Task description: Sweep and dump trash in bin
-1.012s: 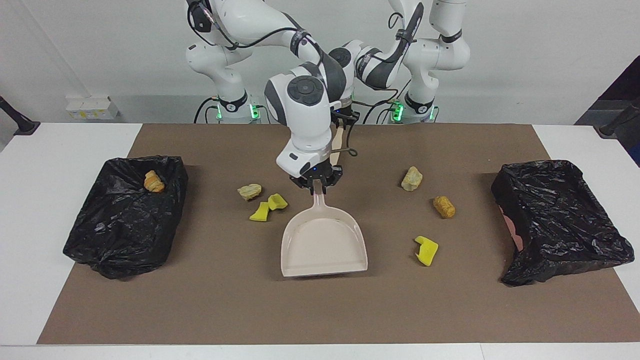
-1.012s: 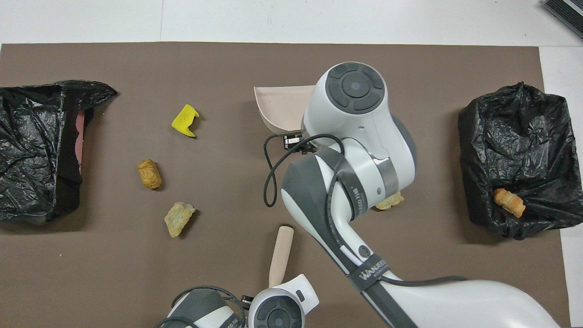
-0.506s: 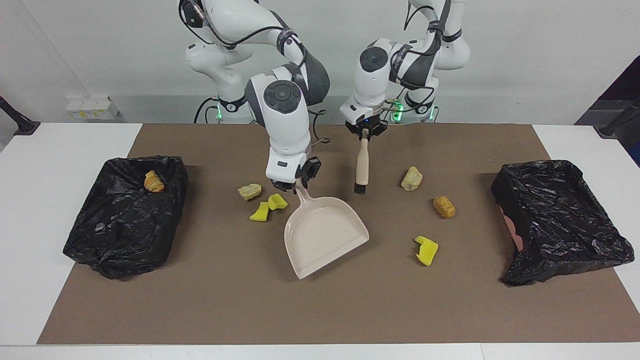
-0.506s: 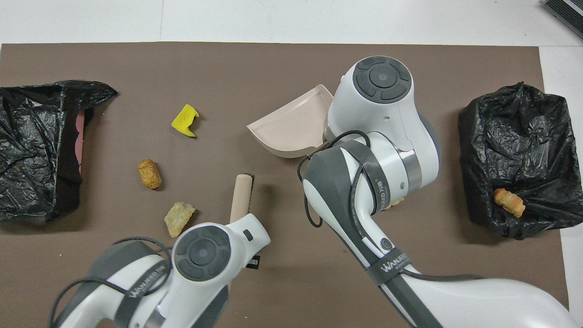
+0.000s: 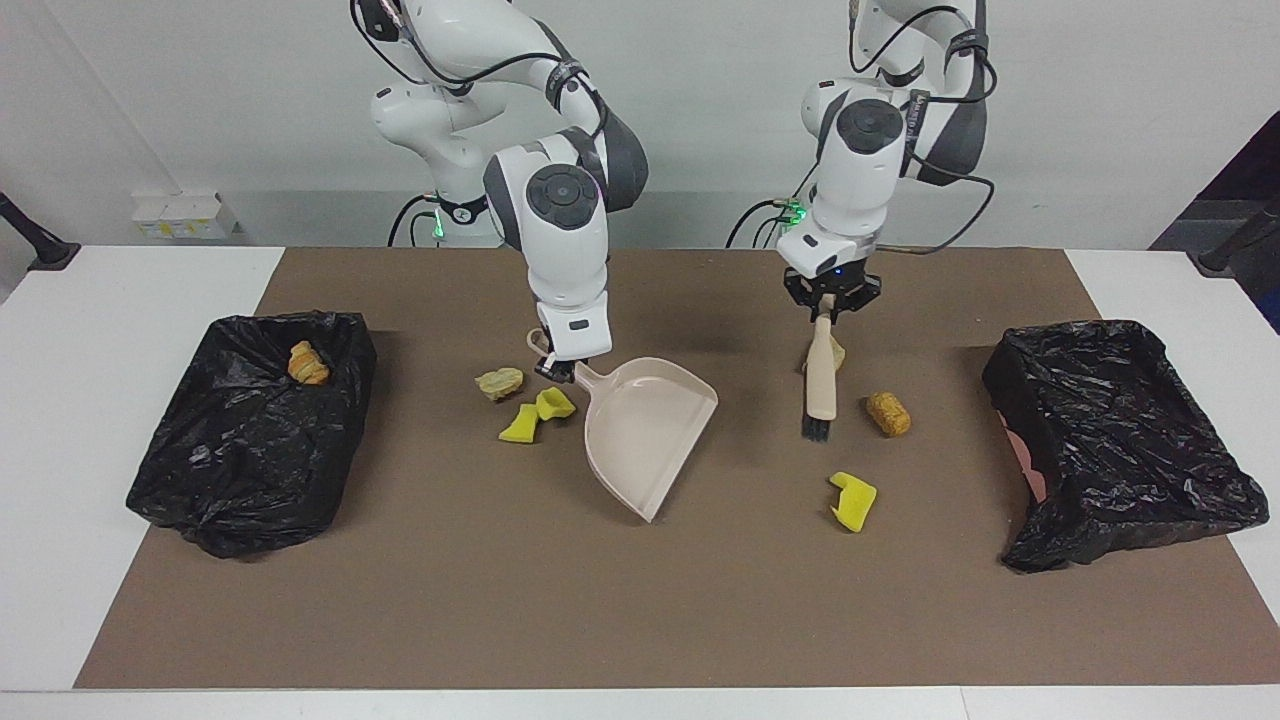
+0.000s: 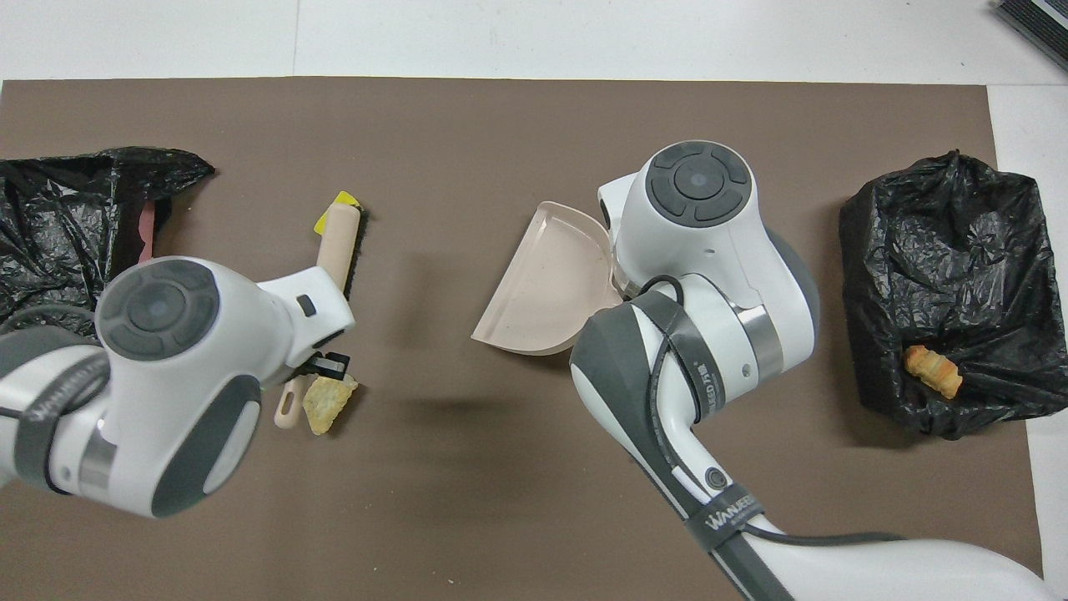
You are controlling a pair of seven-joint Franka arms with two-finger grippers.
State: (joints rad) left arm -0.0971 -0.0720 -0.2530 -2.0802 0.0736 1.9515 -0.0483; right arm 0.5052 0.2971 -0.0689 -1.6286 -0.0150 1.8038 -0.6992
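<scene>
My right gripper (image 5: 560, 369) is shut on the handle of the beige dustpan (image 5: 645, 430), which is tilted with its mouth toward the left arm's end; the pan also shows in the overhead view (image 6: 546, 288). A tan lump (image 5: 499, 382) and two yellow sponge pieces (image 5: 535, 415) lie beside the pan's handle. My left gripper (image 5: 827, 312) is shut on the beige brush (image 5: 822, 385), held bristles down. The brush hangs beside an orange-brown lump (image 5: 888, 413), with a tan lump (image 5: 838, 353) partly hidden by it. A yellow sponge piece (image 5: 852, 500) lies farther from the robots.
A black-bagged bin (image 5: 250, 430) stands at the right arm's end with a bread lump (image 5: 308, 362) in it. A second black-bagged bin (image 5: 1120, 440) stands at the left arm's end. A brown mat (image 5: 640, 610) covers the white table.
My left gripper carried the brush toward the left arm's end, to beside the lumps there. My right gripper turned the dustpan so that its mouth faces the left arm's end.
</scene>
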